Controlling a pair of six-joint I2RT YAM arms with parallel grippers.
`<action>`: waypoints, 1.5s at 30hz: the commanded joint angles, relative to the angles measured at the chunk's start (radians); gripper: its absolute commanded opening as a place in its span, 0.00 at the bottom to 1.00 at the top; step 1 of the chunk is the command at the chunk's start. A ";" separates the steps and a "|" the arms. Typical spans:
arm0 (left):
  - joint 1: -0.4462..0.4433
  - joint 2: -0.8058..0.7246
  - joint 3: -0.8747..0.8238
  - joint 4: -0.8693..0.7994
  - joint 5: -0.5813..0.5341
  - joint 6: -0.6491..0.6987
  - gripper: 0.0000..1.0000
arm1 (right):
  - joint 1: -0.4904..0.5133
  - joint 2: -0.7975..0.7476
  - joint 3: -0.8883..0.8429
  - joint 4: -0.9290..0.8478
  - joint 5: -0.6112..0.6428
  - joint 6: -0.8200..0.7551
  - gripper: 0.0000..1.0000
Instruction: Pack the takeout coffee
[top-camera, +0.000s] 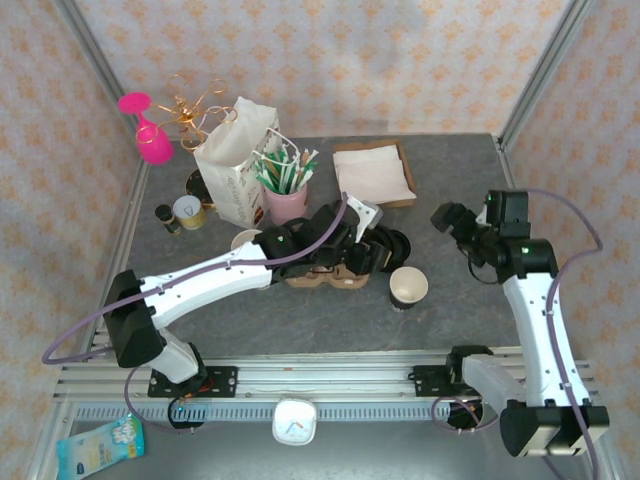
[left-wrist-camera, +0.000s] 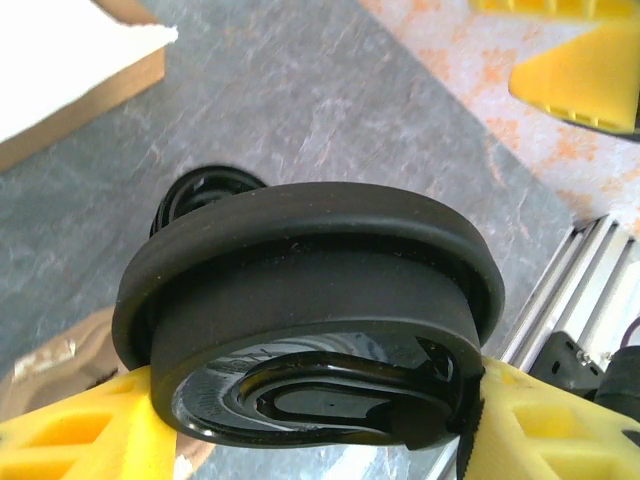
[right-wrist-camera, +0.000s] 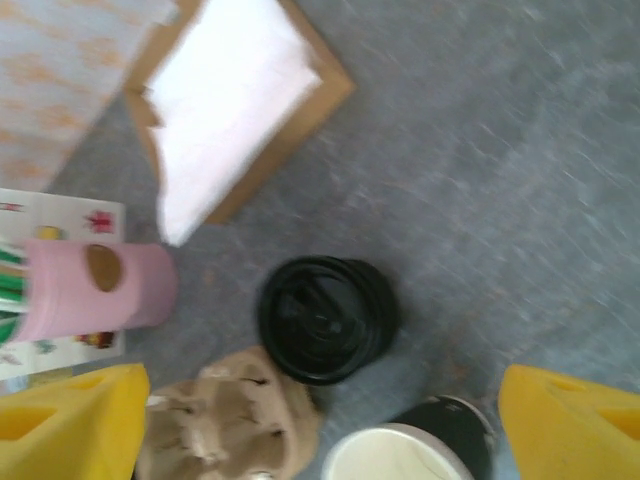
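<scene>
My left gripper (left-wrist-camera: 300, 420) is shut on a round black plastic lid (left-wrist-camera: 310, 290), which sits between its yellow fingers (left-wrist-camera: 80, 430). From above, that gripper (top-camera: 365, 250) hangs over the brown two-hole carrier (top-camera: 325, 277). The small cream paper cup with a dark base (top-camera: 408, 287) stands on the table right of the carrier, its mouth uncovered. The same cup (right-wrist-camera: 400, 455) lies low in the right wrist view, between the spread yellow fingers (right-wrist-camera: 570, 420). My right gripper (top-camera: 450, 220) is open and holds nothing, hovering right of the cup.
A stack of black lids (top-camera: 395, 243) (right-wrist-camera: 325, 320) sits behind the cup. Lidless cream cups (top-camera: 245, 240) stand left of the carrier. A pink holder of stir sticks (top-camera: 285, 200), a white bag (top-camera: 235, 160) and a napkin tray (top-camera: 372, 172) fill the back.
</scene>
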 joint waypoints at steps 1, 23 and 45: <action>-0.027 0.011 0.047 -0.107 -0.072 -0.061 0.61 | -0.023 -0.044 -0.092 0.004 -0.038 -0.048 0.88; -0.046 -0.022 0.045 -0.173 -0.112 -0.121 0.61 | 0.102 -0.092 -0.355 -0.010 -0.127 -0.072 0.48; -0.046 -0.029 0.088 -0.220 -0.136 -0.095 0.61 | 0.206 -0.068 -0.366 0.017 -0.209 0.002 0.16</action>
